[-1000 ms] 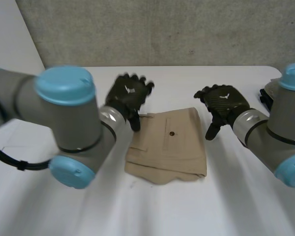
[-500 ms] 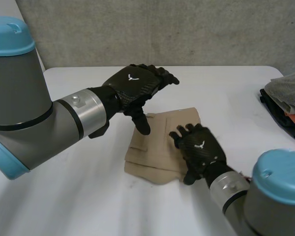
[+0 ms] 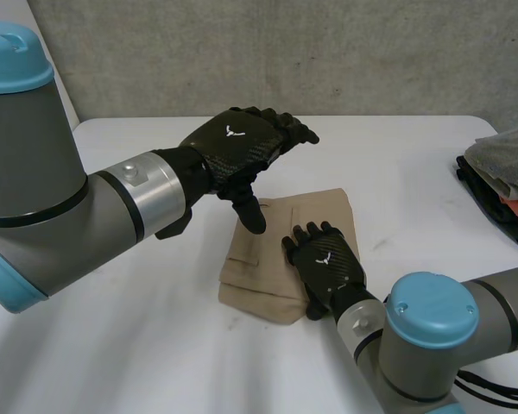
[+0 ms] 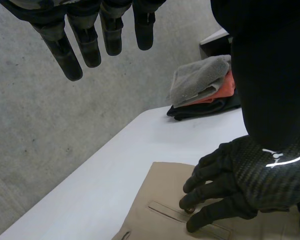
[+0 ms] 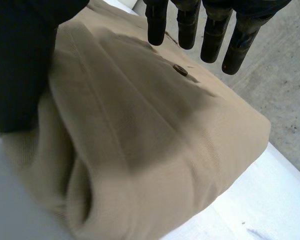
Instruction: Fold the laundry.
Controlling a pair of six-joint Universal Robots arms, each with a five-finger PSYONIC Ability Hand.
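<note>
Tan trousers (image 3: 255, 276) lie folded, long axis seemingly running away from the robot; right hand (image 3: 328, 267) rests atop, fingers relaxed; left hand (image 3: 237, 151) hovers, fingers straight.

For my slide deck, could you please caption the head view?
Right hand rests on folded tan trousers; left hand hovers open above.

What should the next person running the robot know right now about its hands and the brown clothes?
Left hand: open, holding nothing, hovering above the far corner of the tan garment.
Right hand: open, fingers spread, fingertips resting on the garment's middle.
The garment lies folded into a thick packet mid-table. A pile of other clothes sits at the table's edge on the robot's right.
Done: the folds look finished.
Left: probably flatten it and move it to the pile.
</note>
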